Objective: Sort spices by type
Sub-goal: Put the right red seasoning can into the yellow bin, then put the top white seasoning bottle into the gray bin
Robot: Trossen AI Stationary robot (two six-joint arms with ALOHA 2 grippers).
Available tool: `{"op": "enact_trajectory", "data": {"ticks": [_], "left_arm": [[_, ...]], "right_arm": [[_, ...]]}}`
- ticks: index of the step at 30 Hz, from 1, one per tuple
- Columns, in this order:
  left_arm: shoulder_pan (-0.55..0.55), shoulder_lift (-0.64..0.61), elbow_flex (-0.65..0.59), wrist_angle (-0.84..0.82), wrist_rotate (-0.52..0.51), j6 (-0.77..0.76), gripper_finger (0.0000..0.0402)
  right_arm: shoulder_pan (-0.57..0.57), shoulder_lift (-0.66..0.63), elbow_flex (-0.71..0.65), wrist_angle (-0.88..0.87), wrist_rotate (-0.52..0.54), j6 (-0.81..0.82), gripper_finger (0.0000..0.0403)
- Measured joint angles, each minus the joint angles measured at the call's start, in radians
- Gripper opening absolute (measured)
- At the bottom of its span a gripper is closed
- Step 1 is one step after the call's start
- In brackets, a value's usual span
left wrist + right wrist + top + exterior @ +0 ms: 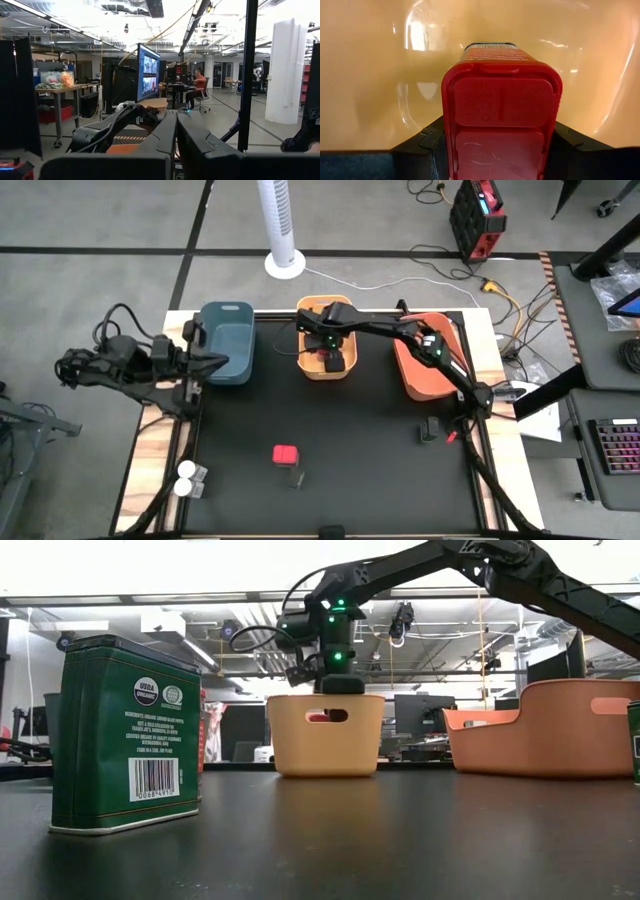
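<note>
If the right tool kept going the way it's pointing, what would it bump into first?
Probably the bottom of the yellow bin. The right tool points down into it, shut on a red-lidded spice jar, so the jar would likely touch first. Depth is unclear.

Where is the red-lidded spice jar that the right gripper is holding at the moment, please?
In the high view, the red-lidded spice jar sits clamped in the right gripper inside the yellow bin, the middle bin at the table's far edge, between the blue bin and orange bin.

I note three bins along the far edge of the black mat [360, 450]: a blue bin [226, 340], a yellow bin [304, 365] and an orange bin [420, 375]. A white tower fan [281, 230] stands on the floor beyond the table. A red equipment case [476, 218] sits near it.
</note>
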Motion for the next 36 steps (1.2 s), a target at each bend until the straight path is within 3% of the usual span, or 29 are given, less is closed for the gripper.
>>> {"op": "enact_trajectory", "data": {"ticks": [6,14,23,36], "left_arm": [[0.000,0.006,-0.006,0.000,0.000,0.004,0.0000],[0.000,0.006,-0.006,0.001,0.000,0.004,0.0000],[0.000,0.006,-0.006,0.002,0.000,-0.001,0.0000],[0.000,0.006,-0.006,0.002,0.001,-0.008,0.0000]], "right_arm": [[0.000,0.000,0.000,0.011,0.001,-0.010,0.0202],[0.000,0.000,0.000,0.016,0.006,-0.007,0.0242],[-0.001,0.000,0.033,0.030,0.016,0.028,0.0249],[-0.001,-0.015,0.104,-0.004,0.035,0.017,0.0334]]}}
